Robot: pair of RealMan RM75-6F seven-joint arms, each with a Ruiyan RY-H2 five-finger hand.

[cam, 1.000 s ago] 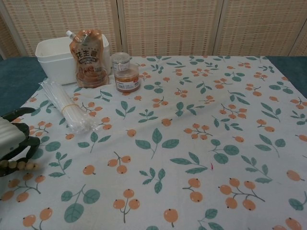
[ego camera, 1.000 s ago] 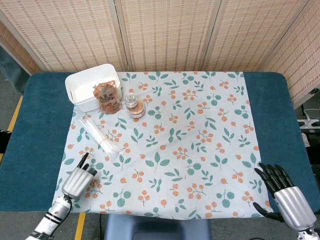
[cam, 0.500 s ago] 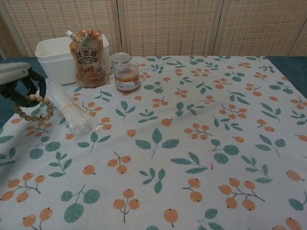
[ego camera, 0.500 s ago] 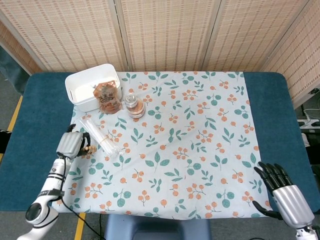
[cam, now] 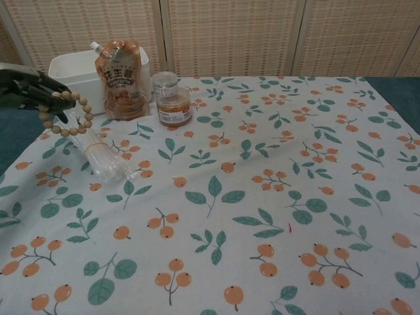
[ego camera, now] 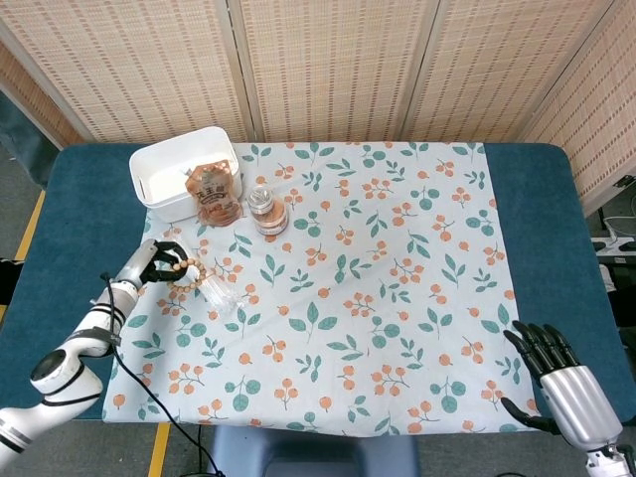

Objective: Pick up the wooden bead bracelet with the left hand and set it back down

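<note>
While you are looking down from the head view, your left robot hand [ego camera: 149, 264] is gripping the bead bracelet [ego camera: 185, 272] near the left edge of the flowered cloth [ego camera: 397, 298], its dark fingers closed around one side of the loop. The bracelet is hanging just beside the clear plastic packet [ego camera: 199, 270], and whether it is touching the packet is hard to tell from here. Behind them the white bin [ego camera: 164, 184] is sitting on the desk [ego camera: 79, 248], with the orange pouch [ego camera: 215, 196] leaning at its front and the small jar [ego camera: 264, 211] standing just beside the pouch. Your right robot hand [ego camera: 561, 383] is hovering above the near right corner, fingers spread apart and holding nothing.

Turning to the chest view, your left robot hand [cam: 23, 88] is coming in at the left edge, holding the bracelet [cam: 65, 113] lifted clear of the cloth [cam: 262, 197], the loop dangling in front of the bin [cam: 75, 79] and above the far end of the packet [cam: 95, 147]. The pouch [cam: 120, 79] and the jar [cam: 170, 98] are standing well apart from it to the right.
</note>
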